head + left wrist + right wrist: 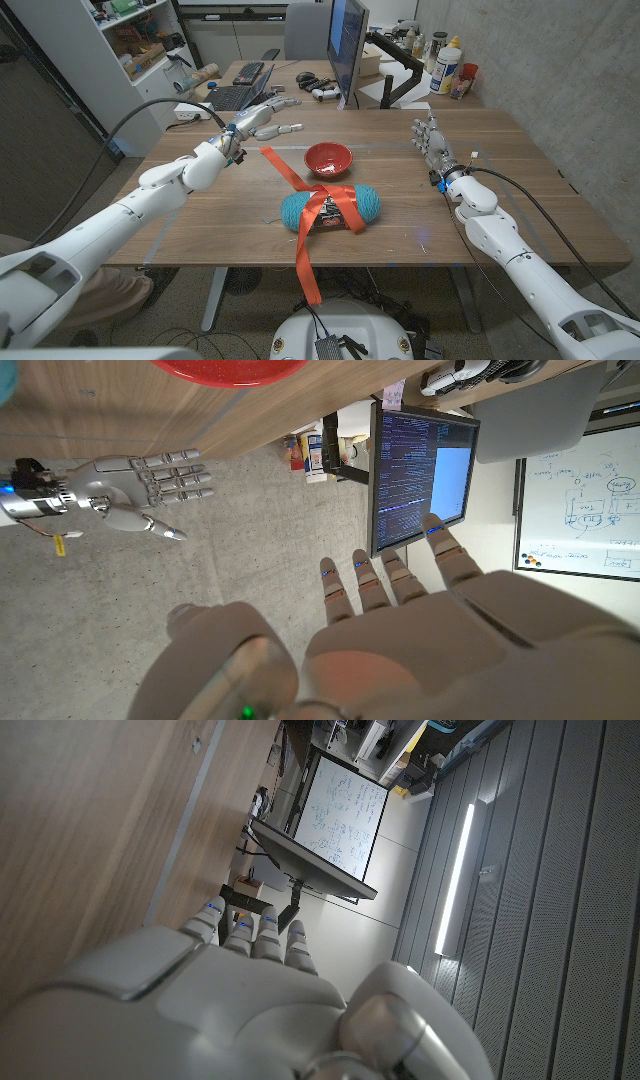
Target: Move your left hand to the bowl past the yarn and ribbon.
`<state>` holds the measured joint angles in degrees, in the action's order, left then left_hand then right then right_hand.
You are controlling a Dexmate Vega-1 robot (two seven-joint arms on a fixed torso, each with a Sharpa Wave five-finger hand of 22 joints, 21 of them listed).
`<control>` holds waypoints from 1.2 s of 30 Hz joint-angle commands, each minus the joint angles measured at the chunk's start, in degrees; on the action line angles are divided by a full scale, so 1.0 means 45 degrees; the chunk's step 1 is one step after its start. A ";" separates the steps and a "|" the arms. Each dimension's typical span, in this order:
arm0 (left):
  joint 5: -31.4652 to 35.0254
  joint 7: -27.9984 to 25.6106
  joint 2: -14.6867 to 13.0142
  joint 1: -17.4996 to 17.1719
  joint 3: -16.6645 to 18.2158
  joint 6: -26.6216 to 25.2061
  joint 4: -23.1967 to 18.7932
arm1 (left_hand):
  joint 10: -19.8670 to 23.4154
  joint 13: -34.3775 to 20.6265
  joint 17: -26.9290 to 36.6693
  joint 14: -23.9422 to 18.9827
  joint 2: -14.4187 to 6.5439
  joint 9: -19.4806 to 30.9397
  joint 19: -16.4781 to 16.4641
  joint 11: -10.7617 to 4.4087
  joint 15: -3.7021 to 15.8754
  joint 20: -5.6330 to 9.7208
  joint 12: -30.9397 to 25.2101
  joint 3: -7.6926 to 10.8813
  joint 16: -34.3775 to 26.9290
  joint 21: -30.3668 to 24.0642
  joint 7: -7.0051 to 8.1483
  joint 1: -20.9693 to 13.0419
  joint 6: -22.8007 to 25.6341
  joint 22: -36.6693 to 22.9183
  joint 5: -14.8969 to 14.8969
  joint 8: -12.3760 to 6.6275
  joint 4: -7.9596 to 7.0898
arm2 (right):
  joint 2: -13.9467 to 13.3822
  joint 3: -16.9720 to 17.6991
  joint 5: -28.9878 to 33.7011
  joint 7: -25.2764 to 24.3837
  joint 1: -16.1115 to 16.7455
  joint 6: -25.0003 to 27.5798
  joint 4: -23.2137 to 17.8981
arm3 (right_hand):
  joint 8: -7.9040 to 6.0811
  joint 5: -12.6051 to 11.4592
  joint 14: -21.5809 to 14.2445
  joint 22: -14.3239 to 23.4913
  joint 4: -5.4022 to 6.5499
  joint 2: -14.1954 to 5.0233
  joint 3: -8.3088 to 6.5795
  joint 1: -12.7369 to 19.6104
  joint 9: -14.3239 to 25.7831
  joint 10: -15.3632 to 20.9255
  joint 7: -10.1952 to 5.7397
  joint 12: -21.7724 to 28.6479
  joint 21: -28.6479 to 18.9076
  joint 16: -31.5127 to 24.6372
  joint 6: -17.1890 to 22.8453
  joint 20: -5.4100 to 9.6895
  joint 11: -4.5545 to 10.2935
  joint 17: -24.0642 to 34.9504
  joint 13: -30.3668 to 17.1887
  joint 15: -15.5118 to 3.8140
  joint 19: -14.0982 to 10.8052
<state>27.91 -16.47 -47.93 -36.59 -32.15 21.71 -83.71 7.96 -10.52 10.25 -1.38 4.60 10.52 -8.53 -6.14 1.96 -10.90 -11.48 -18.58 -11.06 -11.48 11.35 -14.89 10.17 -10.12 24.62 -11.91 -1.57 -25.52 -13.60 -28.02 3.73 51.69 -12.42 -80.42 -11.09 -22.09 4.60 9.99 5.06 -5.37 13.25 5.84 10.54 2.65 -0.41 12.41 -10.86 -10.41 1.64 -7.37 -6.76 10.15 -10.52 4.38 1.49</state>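
Note:
A red bowl sits on the wooden table, just behind a teal skein of yarn. An orange ribbon crosses the yarn and hangs over the table's front edge. My left hand hovers above the table, behind and to the left of the bowl, fingers spread and holding nothing. In the left wrist view my left hand reaches out with fingers apart, the bowl's rim shows at the picture edge, and my right hand appears across the table. My right hand stands open at the right.
A monitor stands at the back of the table with bottles to its right. A laptop and cables lie at the back left. Shelves stand far left. The right wrist view has my right hand beside the table's surface.

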 commanded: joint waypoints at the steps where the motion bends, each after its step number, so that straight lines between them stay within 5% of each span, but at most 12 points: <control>1: 0.0984 -0.0143 0.0043 0.0501 -0.0521 0.0158 0.0173 | 0.0036 -0.0052 0.0049 -0.0046 0.0133 0.0053 -0.0046 0.0091 0.0255 0.0063 -0.0108 -0.0111 -0.0016 -0.0003 0.0009 -0.0021 0.0011 -0.0031 -0.0037 -0.0040 0.0026 | -0.0155 0.0031 0.0113 0.0009 -0.0022 0.0009 -0.0046 | -0.0013 -0.0106 0.0064 0.0049 -0.0069 0.0125 0.0071 0.0053 0.0017 -0.0037 -0.0017 0.0033 -0.0042 -0.0006 0.0115 -0.0056 0.0000 0.0042 -0.0048 -0.0092 0.0118; 12: 0.1726 -0.0507 0.0047 0.0693 -0.0830 0.0175 0.0288 | 0.0002 -0.0053 0.0045 0.0034 0.0235 0.0056 0.0034 0.0071 0.0295 0.0618 -0.0070 -0.0110 0.0024 0.0038 0.0032 -0.0068 -0.0262 -0.0038 -0.0049 0.0102 0.0055 | -0.0217 0.0070 0.0054 0.0097 -0.0040 0.0007 0.0022 | -0.0006 -0.0114 0.0074 0.0049 -0.0066 0.0137 0.0079 0.0040 0.0017 -0.0033 -0.0017 0.0033 -0.0041 -0.0008 0.0115 -0.0051 -0.0025 0.0043 -0.0049 -0.0089 0.0130; 36: 0.1363 0.0323 0.0183 0.0704 -0.1307 0.0295 0.0494 | 0.0043 -0.0055 0.0042 0.0024 0.0278 0.0058 0.0029 0.0064 0.0315 0.0737 -0.0069 -0.0083 0.0020 0.0035 0.0014 -0.0141 -0.0180 -0.0045 -0.0045 0.0082 0.0082 | -0.0231 0.0037 0.0050 0.0149 -0.0074 0.0087 0.0099 | 0.0015 -0.0125 0.0108 0.0050 -0.0053 0.0152 0.0093 0.0006 0.0017 -0.0085 -0.0029 0.0012 -0.0043 -0.0008 0.0084 -0.0045 0.0012 0.0044 -0.0049 -0.0071 0.0143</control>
<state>34.30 -16.46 -47.33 -33.38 -37.19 23.06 -81.63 7.95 -10.51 10.25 -1.38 5.05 10.52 -8.35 -6.13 1.95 -7.66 -11.48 -18.82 -11.06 -11.48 11.27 -15.34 9.41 -10.14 24.62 -11.64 -1.33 -26.63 -13.48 -27.57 4.33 51.31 -12.15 -80.23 -11.09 -22.09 4.81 9.99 4.82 -5.36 13.49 5.83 10.53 2.44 -0.41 12.41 -10.86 -10.41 1.64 -7.58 -6.55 10.27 -10.52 4.18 2.12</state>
